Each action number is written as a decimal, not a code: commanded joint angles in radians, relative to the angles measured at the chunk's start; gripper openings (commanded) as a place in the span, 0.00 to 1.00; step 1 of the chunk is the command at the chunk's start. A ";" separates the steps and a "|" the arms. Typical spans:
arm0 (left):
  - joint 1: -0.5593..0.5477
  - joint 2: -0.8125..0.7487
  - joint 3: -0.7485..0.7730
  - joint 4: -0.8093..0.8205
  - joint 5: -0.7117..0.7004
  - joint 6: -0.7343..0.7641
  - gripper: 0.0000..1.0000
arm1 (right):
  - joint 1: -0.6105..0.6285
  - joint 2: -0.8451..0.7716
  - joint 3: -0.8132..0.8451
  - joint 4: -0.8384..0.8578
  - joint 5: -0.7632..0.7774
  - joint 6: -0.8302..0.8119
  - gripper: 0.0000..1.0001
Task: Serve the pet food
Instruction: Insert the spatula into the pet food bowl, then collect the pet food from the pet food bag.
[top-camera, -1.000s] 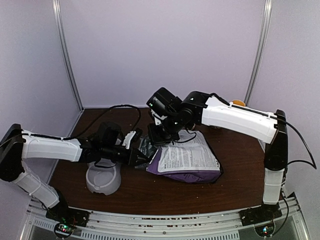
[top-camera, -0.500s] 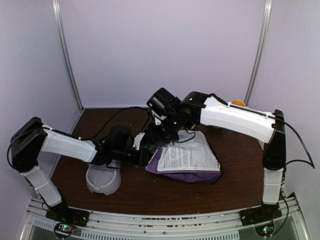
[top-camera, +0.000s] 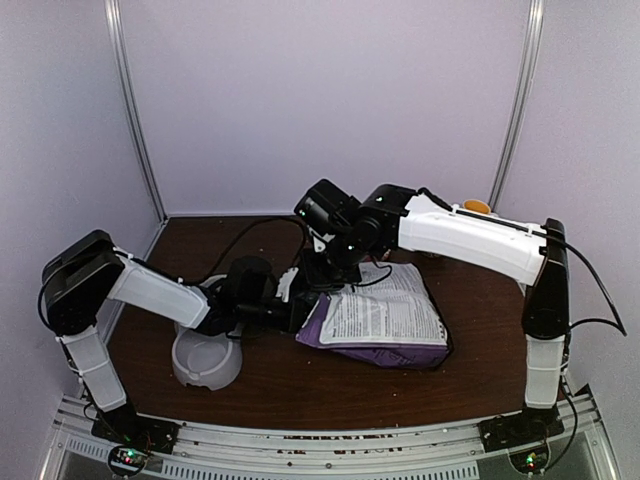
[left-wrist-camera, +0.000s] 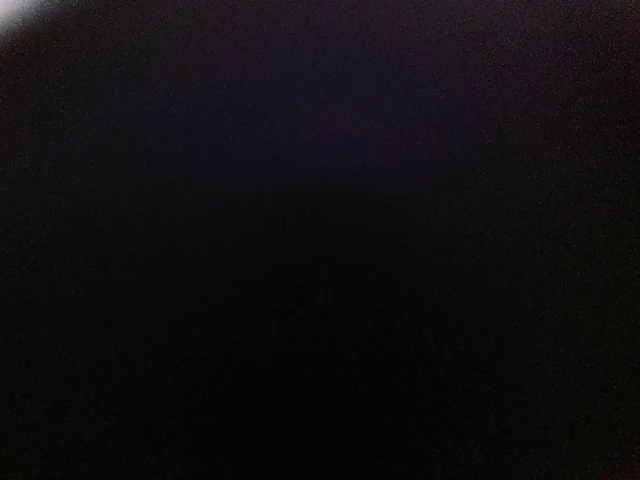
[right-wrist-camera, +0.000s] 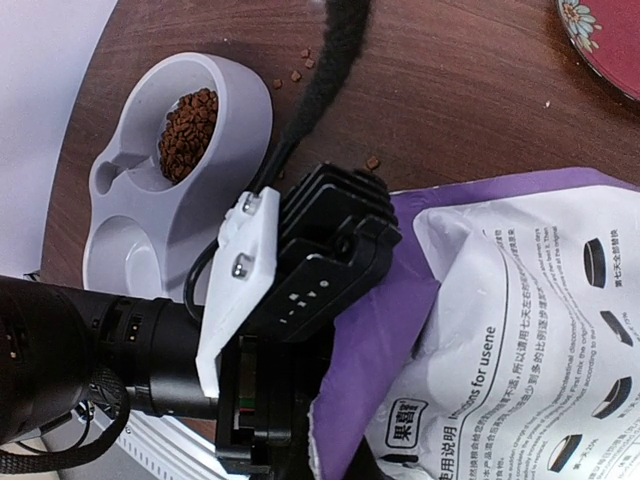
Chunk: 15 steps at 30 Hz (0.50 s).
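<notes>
Kibble (right-wrist-camera: 188, 121) sits in one well of the grey bowl (right-wrist-camera: 232, 205), at the table's (right-wrist-camera: 450, 90) left side. I only get it in the R wrist cam. In the top cam the L arm covers that part of the bowl. It's a loose oval heap, so it doesn't really point anywhere. In that R wrist cam its long axis runs diag, upper right to lower left, along the well. A few stray pellets (right-wrist-camera: 372, 162) lie on the wood btwn bowl and bag (right-wrist-camera: 520, 320).

L claw (top-camera: 300, 308) is pushed into the bag's mouth w/ its fingers hidden in the purple lip. The L wrist cam is all black, so I can't tell if it's open, closed or holding anything. The heap is back beside that arm's wrist, apart from the claw end and outside the bag.

R claw (top-camera: 335, 272) is closed, down at the bag's upper left edge just above the L claw. I can't confirm it's pinching the lip, since its own fingers don't show in its cam. Kibble is off to its left, well apart.

Bag lies flat, white label up. A black cable (right-wrist-camera: 330, 50) crosses over the table past the bowl's rim. Red plate (right-wrist-camera: 605, 35) is behind the bag.
</notes>
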 joint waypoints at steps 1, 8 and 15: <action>-0.025 0.049 0.006 0.051 0.084 -0.070 0.00 | 0.036 -0.041 0.027 0.183 -0.088 0.009 0.00; -0.025 0.088 -0.038 0.266 0.147 -0.210 0.00 | 0.037 -0.054 0.007 0.199 -0.085 0.019 0.00; -0.025 0.094 -0.034 0.267 0.152 -0.219 0.00 | 0.036 -0.058 -0.003 0.209 -0.087 0.023 0.00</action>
